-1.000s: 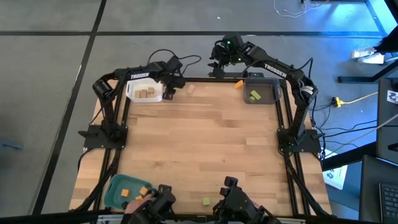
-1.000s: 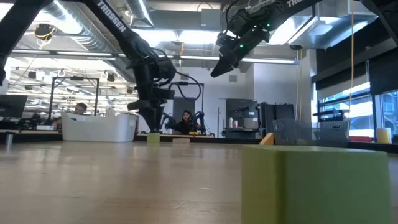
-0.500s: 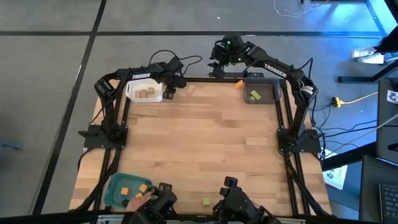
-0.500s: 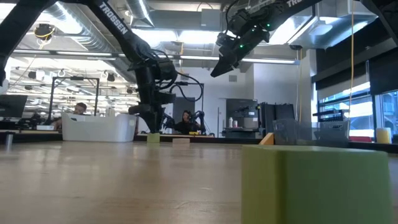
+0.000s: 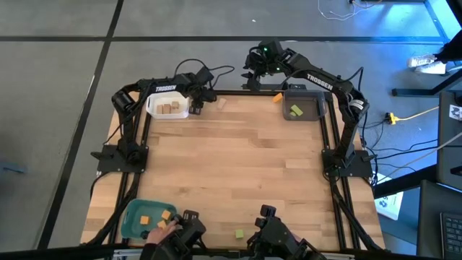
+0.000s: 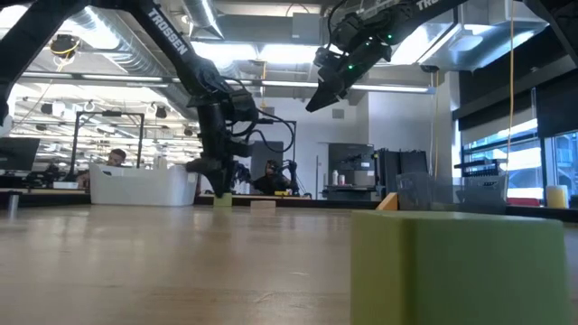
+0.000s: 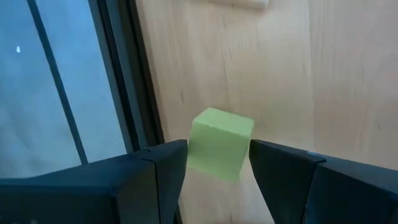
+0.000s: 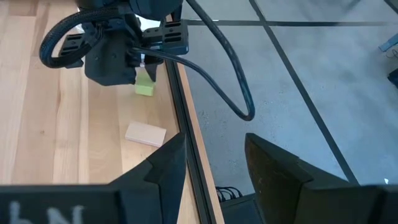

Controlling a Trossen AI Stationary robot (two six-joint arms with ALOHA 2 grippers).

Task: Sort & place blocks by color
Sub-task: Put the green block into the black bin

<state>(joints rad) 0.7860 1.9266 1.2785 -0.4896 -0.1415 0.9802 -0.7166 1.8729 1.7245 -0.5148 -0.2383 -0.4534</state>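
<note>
A light green block (image 7: 219, 142) rests on the table by the far edge, just right of the white tray (image 5: 167, 107) that holds tan blocks. My left gripper (image 7: 217, 150) points steeply down over the block, open, with one finger on each side of it. My right gripper (image 8: 214, 158) hangs open and empty, high above the middle of the far edge (image 5: 257, 71). Loose on the table are a tan block (image 5: 221, 102), an orange block (image 5: 277, 97) and another green block (image 5: 239, 233) near the front edge. My left gripper's fingers (image 7: 168, 163) stand close against the green block's two opposite sides (image 7: 194, 149), coming from above. I cannot tell whether they touch it. The block sits flat on the table.
A grey tray (image 5: 316, 108) at the far right holds two green blocks. A teal tray (image 5: 133, 217) at the near left holds orange blocks, with a person's hand (image 5: 160, 231) at its edge. The table's dark frame rail (image 7: 118, 74) runs just beyond the left gripper.
My left gripper has sunk toward the table and tipped a little steeper, bringing its fingers down on either side of the green block. The block has stayed where it was.
</note>
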